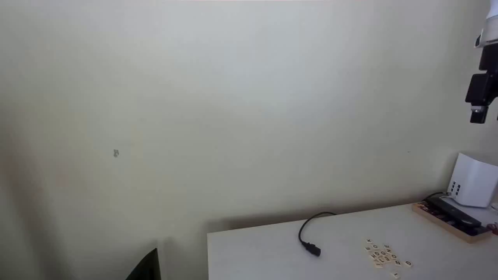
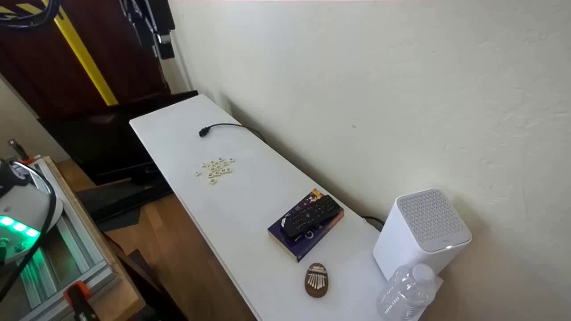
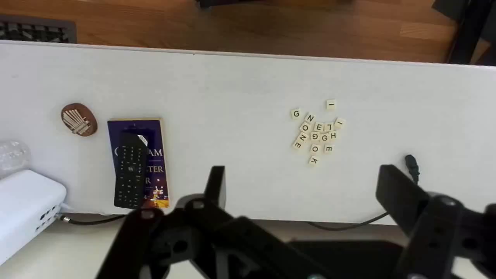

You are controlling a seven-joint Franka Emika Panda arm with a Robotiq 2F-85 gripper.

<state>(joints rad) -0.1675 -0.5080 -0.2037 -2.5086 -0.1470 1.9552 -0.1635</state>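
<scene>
My gripper [image 3: 302, 170] stands wide open in the wrist view, its two black fingers [image 3: 215, 184] far apart and nothing between them. It hangs high above the white table, at the right edge of an exterior view [image 1: 488, 116]. Several cream letter tiles [image 3: 315, 136] lie in a loose cluster on the tabletop, beyond the fingertips in the wrist view. A black cable plug [image 3: 412, 164] rests near the right finger, partly covered by it. To the left, a dark remote [image 3: 130, 170] lies across a purple book [image 3: 155, 139]. Beside them sits a small brown thumb piano [image 3: 79, 119].
The long white table [image 2: 250, 196] runs along a pale wall [image 2: 312, 89]. A white boxy device [image 2: 419, 227] and a clear plastic bottle [image 2: 406, 294] stand at one end. Cables trail along the wall side. Wooden floor [image 3: 310, 31] shows past the table's edge.
</scene>
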